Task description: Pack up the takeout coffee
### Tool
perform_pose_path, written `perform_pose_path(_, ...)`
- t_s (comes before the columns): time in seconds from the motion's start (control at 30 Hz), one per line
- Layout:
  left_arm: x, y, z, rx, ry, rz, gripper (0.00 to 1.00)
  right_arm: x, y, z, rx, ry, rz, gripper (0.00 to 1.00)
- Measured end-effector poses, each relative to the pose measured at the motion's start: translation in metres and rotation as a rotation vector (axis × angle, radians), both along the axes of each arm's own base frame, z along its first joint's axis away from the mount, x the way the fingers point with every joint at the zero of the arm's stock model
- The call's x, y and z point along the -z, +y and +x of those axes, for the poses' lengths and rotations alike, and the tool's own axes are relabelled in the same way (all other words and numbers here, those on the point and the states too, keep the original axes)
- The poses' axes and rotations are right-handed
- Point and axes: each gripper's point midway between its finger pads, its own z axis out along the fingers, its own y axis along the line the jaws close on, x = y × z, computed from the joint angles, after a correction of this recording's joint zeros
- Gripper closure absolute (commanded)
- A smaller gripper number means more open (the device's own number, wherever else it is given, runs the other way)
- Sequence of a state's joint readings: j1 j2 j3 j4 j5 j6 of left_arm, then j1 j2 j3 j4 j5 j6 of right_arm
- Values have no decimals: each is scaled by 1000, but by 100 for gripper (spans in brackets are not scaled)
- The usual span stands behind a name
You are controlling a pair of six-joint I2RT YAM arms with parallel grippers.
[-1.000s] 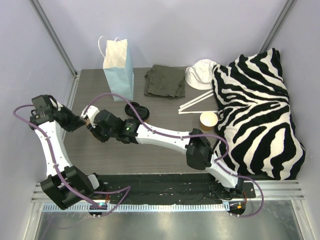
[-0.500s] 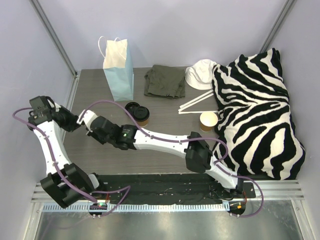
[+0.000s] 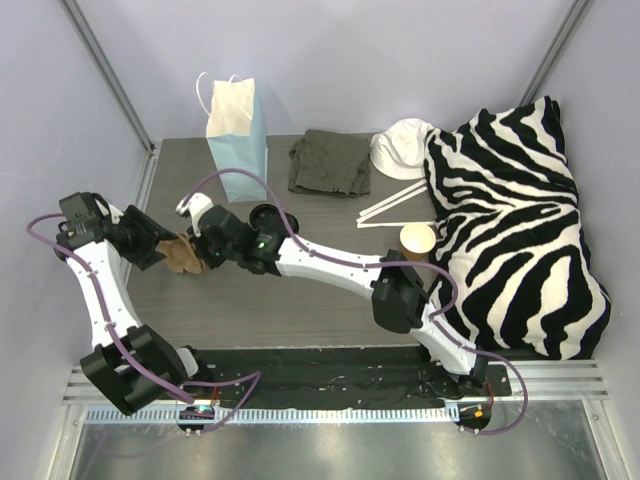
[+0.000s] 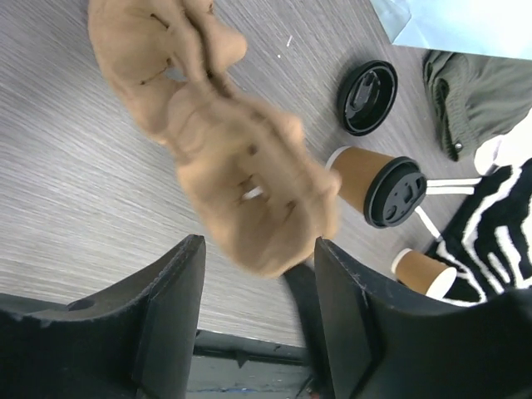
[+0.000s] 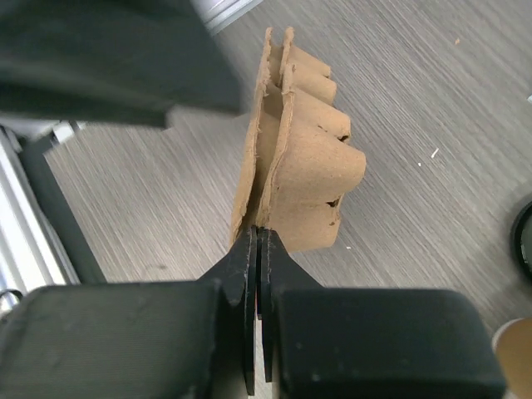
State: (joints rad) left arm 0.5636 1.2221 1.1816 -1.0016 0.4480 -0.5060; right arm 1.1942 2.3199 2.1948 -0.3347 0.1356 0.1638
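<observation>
Black fingers of the right gripper (image 5: 256, 237) are pressed together on the lower edge of the brown pulp cup carrier (image 5: 295, 162). They pinch it so that it stands on edge, its moulded pockets bulging to one side. The left gripper (image 4: 258, 245) sits just beside the carrier on the opposite side. Its jaws are spread wide, and the carrier shows blurred in the gap ahead of them. Whether either pad touches the pulp I cannot tell. Below the carrier runs the grey wood-grain table (image 4: 75, 191).

Past the carrier, on the right gripper's side, the takeout coffee (image 4: 366, 179) stands upright on the table. Its black lid is on, and it is clear of the carrier and of both grippers. In the overhead view the right arm covers it. A loose black lid (image 4: 367, 85) rests flat near the coffee, apart from it. Farther from the carrier on that same side, a lidless paper cup (image 3: 418, 240) stands upright just beside a zebra-striped cushion (image 3: 510, 230). Behind the carrier and well apart from it, a blue paper bag (image 3: 240, 135) stands upright. A green cloth (image 3: 328, 162) lies further along from the bag.
</observation>
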Motion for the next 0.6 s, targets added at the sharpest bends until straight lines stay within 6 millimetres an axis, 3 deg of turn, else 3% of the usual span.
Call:
perform_pose_path(0.27, -9, 2, -5, 82, -62, 93, 41, -6, -9, 32, 27, 188, 126, 99)
perform_pose_path(0.4, -15, -5, -7, 144, -123, 130, 41, -4, -4, 26, 8, 243, 152, 99)
perform_pose_path(0.6, -6, -26, -6, 267, -146, 123, 50, 3, 4, 14, -22, 306, 165, 99)
